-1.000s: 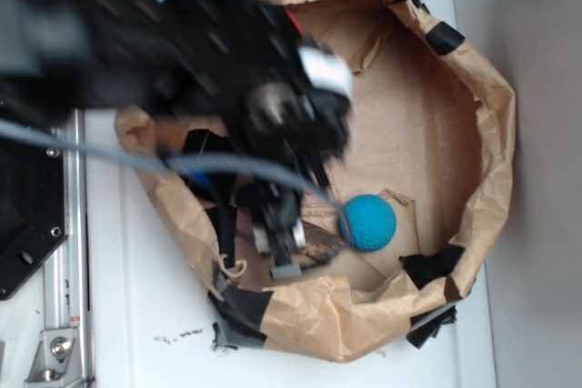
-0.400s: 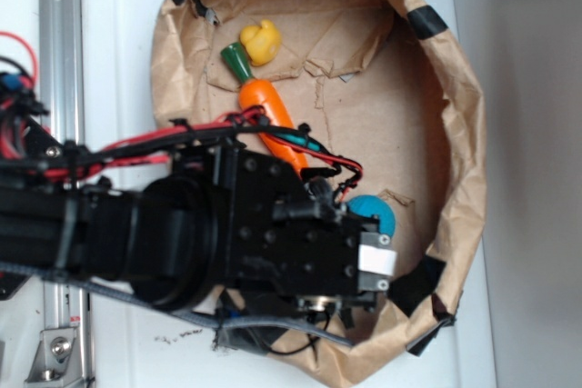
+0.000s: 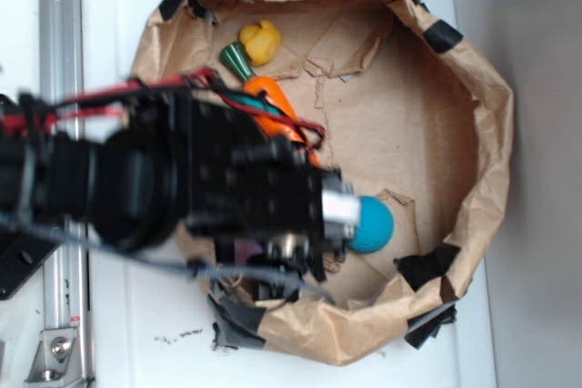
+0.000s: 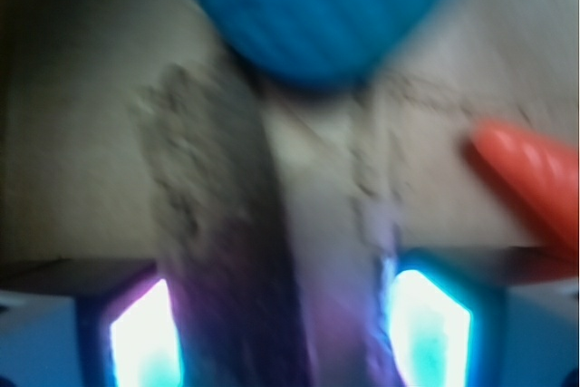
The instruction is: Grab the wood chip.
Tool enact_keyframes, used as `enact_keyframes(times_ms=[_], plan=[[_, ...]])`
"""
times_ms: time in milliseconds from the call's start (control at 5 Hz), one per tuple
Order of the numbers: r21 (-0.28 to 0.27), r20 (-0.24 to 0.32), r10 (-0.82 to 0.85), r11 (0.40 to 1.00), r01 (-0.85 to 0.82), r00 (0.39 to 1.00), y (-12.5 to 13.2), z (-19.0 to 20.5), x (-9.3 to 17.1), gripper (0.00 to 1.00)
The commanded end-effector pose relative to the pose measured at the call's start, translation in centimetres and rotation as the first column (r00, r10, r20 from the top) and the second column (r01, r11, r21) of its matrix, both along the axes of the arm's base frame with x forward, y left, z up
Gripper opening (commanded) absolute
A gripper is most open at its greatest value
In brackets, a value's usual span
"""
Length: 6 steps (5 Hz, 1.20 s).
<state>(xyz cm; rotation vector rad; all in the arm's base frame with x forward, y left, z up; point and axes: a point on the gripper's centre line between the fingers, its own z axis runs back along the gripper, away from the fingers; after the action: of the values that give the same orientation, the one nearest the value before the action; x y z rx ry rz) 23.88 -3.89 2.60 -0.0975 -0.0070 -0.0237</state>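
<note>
End effector point(image 4: 281, 333) straddling wood chip point(image 4: 227, 251) in wrist view, hidden from exterior

A bulky black robot arm point(image 3: 182, 184) reaches in from the left over a crumpled brown paper basin point(image 3: 491, 134), its tip just short of a round blue ball point(image 3: 373, 223).

The black arm point(image 3: 164, 188) reaches in from the left, its gripper point(image 4: 285, 324) spread wide, fingers point(image 4: 136, 337) just short of the blue ball point(image 4: 322, 6)
</note>
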Motion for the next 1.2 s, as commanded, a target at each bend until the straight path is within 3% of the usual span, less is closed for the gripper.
enact_keyframes(times_ms=[0,200,400,600,800,1000], plan=[[-0.037,0.068,0.051,0.998,-0.048,0.996,1.5,2.1,0.9,0.0],[-0.035,0.087,0.024,0.999,-0.021,0.996,1.0,2.6,1.4,0.0],[-0.027,0.129,-0.078,0.996,0.082,0.989,0.1,3.6,1.1,0.54],[0.028,0.162,-0.16,0.987,0.157,0.974,-0.8,4.0,1.3,1.0],[0.048,0.176,-0.205,0.979,0.2,0.963,-1.5,3.8,1.5,1.0],[0.064,0.155,-0.216,0.976,0.208,0.964,-1.8,2.8,2.2,1.0]])
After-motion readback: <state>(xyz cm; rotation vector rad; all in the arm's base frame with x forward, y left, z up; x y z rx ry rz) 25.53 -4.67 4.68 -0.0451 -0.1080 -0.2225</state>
